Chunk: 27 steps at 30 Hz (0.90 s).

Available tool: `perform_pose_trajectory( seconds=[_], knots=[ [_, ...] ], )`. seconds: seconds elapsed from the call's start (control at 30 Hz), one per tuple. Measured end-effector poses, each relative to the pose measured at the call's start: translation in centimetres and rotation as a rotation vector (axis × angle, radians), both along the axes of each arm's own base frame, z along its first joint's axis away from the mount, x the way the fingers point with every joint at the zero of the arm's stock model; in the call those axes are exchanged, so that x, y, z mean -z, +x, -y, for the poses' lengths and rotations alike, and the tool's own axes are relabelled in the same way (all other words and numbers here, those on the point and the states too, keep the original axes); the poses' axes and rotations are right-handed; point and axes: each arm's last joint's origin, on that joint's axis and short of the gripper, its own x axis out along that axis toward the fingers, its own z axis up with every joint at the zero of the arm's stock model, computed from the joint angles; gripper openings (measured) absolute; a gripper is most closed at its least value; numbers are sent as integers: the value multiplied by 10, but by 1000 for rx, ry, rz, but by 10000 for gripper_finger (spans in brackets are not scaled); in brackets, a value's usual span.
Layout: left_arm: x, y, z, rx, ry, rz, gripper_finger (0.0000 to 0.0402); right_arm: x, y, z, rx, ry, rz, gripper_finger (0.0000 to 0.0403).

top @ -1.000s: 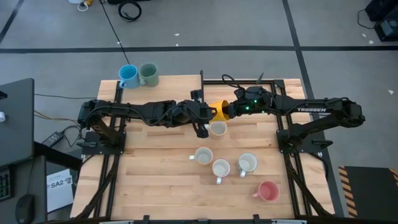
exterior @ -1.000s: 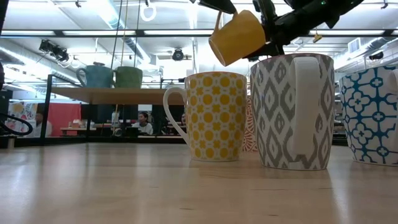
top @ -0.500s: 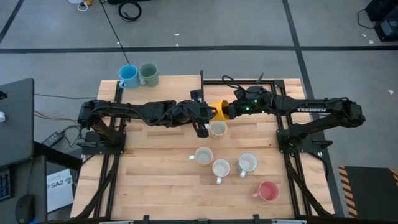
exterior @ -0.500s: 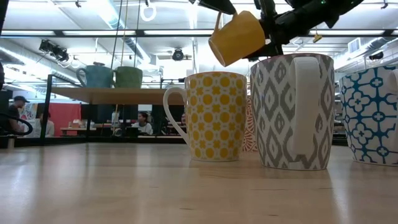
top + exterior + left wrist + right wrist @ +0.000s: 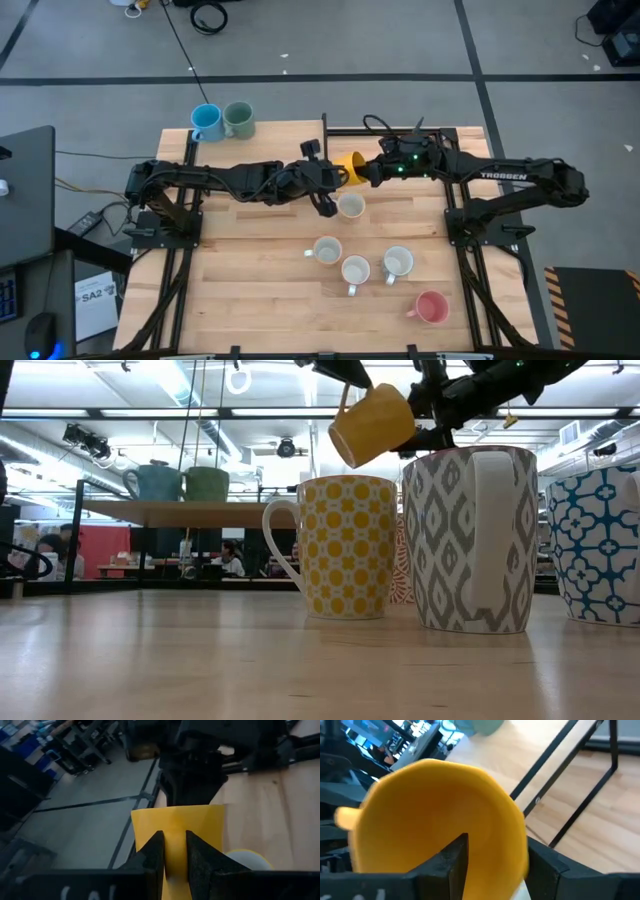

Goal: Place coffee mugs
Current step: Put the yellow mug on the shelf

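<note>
An orange-yellow mug (image 5: pixel 350 166) hangs in the air over the far middle of the table, tipped on its side, its mouth (image 5: pixel 440 810) facing my right gripper. My left gripper (image 5: pixel 336 177) comes in from the table's left and is shut on the mug's handle. My right gripper (image 5: pixel 497 865) stands open at the mug's rim, one finger (image 5: pixel 455 857) inside the mouth and one (image 5: pixel 542 867) outside the wall. In the low view the mug (image 5: pixel 370 425) shows high above the patterned mugs. My left gripper pinches the mug's handle (image 5: pixel 172 845) between its two fingers (image 5: pixel 155 855), coming from the table's left and slanting a little downward. The mug's body (image 5: pixel 175 822) lies beyond the fingertips, tilted and lifted clear of the table.
A blue mug (image 5: pixel 207 121) and a green mug (image 5: pixel 239 119) stand at the far left corner. A white mug (image 5: pixel 350 206) stands just below the held one, three more white ones (image 5: pixel 355 270) sit nearer, and a pink one (image 5: pixel 431 307) sits near right. Black frame rails (image 5: pixel 325 135) border the table.
The orange-yellow mug has shifted slightly toward the table's far edge and tipped a little as my left gripper turned. My right gripper has drifted a little toward the far edge with it.
</note>
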Motion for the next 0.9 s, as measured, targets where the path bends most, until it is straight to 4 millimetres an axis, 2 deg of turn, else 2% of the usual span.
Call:
perform_pose_trajectory(
  seconds=[0.43, 0.7, 0.9],
  knots=[
    [-4, -7, -4, -146, 31, 16, 60, -19, -24, 17, 10, -100, 68, 169],
    [-29, -29, -8, -255, 74, 79, 60, -21, -27, 18, 14, -103, 79, 169],
    [-40, -50, -23, -341, 7, 105, 60, -21, -27, 17, -26, -91, 85, 169]
  ],
)
